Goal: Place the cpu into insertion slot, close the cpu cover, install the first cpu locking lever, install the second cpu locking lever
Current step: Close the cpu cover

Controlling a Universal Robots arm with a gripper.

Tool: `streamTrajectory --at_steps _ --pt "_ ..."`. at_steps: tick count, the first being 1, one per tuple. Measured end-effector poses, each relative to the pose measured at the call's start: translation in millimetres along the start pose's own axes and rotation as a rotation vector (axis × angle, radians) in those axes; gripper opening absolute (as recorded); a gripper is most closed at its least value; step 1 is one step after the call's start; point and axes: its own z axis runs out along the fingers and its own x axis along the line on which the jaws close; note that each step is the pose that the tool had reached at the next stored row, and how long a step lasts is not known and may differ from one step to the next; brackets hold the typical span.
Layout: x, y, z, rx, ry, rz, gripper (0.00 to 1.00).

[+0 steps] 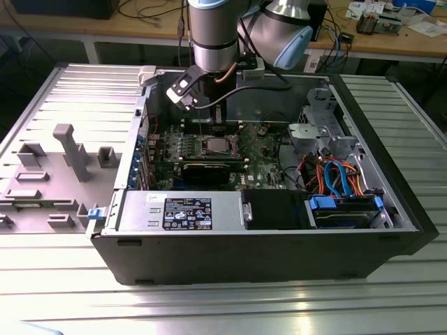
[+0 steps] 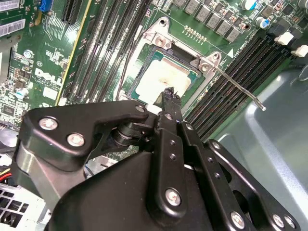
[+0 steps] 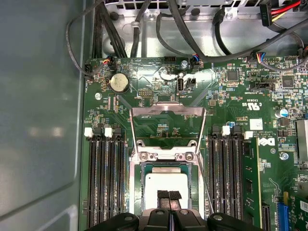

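Nearest the exterior camera is the case's point(image 1: 244, 255) black near wall. Beyond it, mid-board, the cpu point(image 1: 216, 145) lies flat with its silver face up. The arm drops in from the far side, and the gripper point(image 1: 218, 134) hangs directly over the chip.

From the second wrist view, the gripper's point(image 2: 169, 94) black linkage looms closest, and its narrow tip sits at the edge of the cpu point(image 2: 158, 79). The chip is seated in the slot point(image 2: 179, 56). One lever point(image 2: 238, 86) sticks out free over the memory slots point(image 2: 240, 62). The other lever point(image 2: 126, 62) runs along the opposite side of the slot and also looks unhooked, as far as I can judge.

From the first wrist view, the fingers point(image 3: 163, 195) are pressed together with nothing between them, touching or just above the cpu point(image 3: 166, 180). The cover point(image 3: 167, 112) stands swung open on the side of the slot away from the gripper. Its window shows bare board, and its hinge edge lies just beside the chip. The cpu looks placed and the cover is not yet down. From the tips, the cover lies straight ahead, across the cpu.
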Motion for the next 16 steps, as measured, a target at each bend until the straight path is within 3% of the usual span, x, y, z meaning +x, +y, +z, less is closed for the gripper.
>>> streamTrajectory --at_steps 8,12,16 --pt "0.0 0.1 -1.2 0.0008 0.0002 0.000 0.11" --pt "0.1 1.3 -6.4 0.0076 0.0010 0.001 0.11" --pt "0.2 4.2 -6.5 0.0232 0.0152 0.003 0.11"
